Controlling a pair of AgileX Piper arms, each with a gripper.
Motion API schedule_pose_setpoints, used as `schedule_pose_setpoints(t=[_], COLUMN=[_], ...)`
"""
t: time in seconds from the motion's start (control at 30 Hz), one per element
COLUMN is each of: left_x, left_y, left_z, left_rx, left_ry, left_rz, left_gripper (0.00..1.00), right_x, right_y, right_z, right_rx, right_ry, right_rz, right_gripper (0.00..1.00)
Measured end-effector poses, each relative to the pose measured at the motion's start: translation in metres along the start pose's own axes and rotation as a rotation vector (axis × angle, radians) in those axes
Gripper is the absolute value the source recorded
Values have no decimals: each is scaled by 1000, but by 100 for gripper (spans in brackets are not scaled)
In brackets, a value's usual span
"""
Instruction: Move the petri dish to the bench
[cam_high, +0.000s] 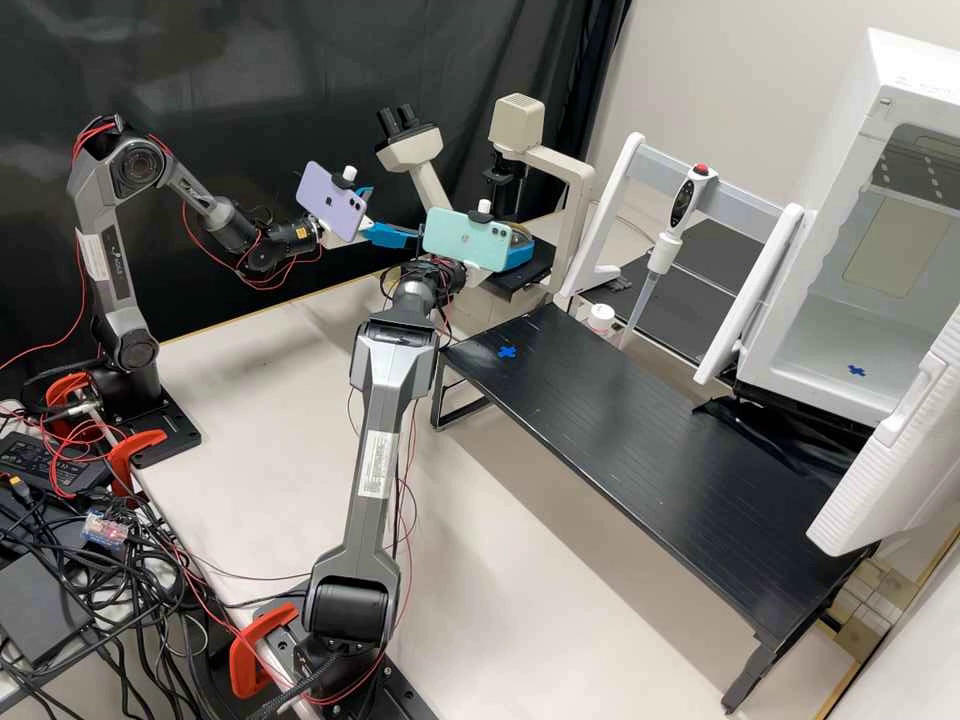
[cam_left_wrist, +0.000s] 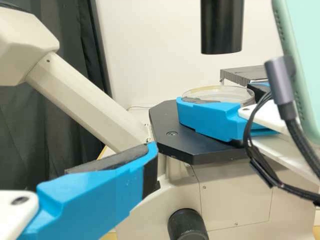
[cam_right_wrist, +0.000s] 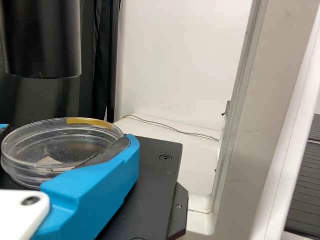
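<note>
Left arm (cam_high: 120, 270) bent high, left pincer (cam_high: 392, 213) spread; right arm (cam_high: 380, 430) stretched forward, right pincer (cam_high: 523, 243) clamped.

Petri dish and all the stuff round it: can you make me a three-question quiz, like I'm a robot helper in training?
1. Pick one: which gripper has its blue finger against the petri dish?
A. the left gripper
B. the right gripper

2. True or false: a blue cross is stuck on top of the long black stand.

3. Fill in the word: the flat black stage by the dish belongs to the ____.

Key: 1 B; 2 true; 3 microscope.
</note>
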Motion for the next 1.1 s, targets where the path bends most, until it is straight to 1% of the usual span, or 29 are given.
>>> schedule_pose_setpoints(t=[0.1, 0.3, 0.33, 0.37, 0.43, 0.57, 0.67, 0.7, 0.73, 0.83, 0.87, 0.97, 1.03, 1.07, 1.1], left_x=[0, 0, 0, 0, 0, 0, 0, 0, 0, 0, 0, 0, 0, 0, 0], left_y=[0, 0, 0, 0, 0, 0, 0, 0, 0, 0, 0, 0, 0, 0, 0], left_z=[0, 0, 0, 0, 0, 0, 0, 0, 0, 0, 0, 0, 0, 0, 0], left_rx=[0, 0, 0, 0, 0, 0, 0, 0, 0, 0, 0, 0, 0, 0, 0], left_ry=[0, 0, 0, 0, 0, 0, 0, 0, 0, 0, 0, 0, 0, 0, 0], left_rz=[0, 0, 0, 0, 0, 0, 0, 0, 0, 0, 0, 0, 0, 0, 0], left_gripper=[100, 100, 100, 100, 100, 100, 100, 100, 100, 100, 100, 100, 100, 100, 100], right_x=[-4, -22, -24, -26, -32, -56, -73, -77, -88, -100, -106, -120, -131, -134, -139], right_y=[1, 7, 8, 8, 8, 7, 7, 8, 10, 15, 17, 19, 19, 22, 23], right_z=[1, 6, 6, 6, 8, 8, 10, 9, 12, 14, 17, 25, 36, 39, 44], right_rx=[4, -12, -6, -7, -14, -11, -30, -30, -34, -35, -42, -44, -46, -42, -50], right_ry=[0, 21, 24, 27, 39, 77, 110, 119, 132, 153, 164, 178, 180, 181, 186], right_rz=[-7, -3, -3, -4, -4, -6, -7, 0, 11, 32, 49, 56, 47, 53, 60], right_gripper=[0, 0, 0, 0, 0, 0, 0, 0, 0, 0, 0, 0, 0, 0, 0])
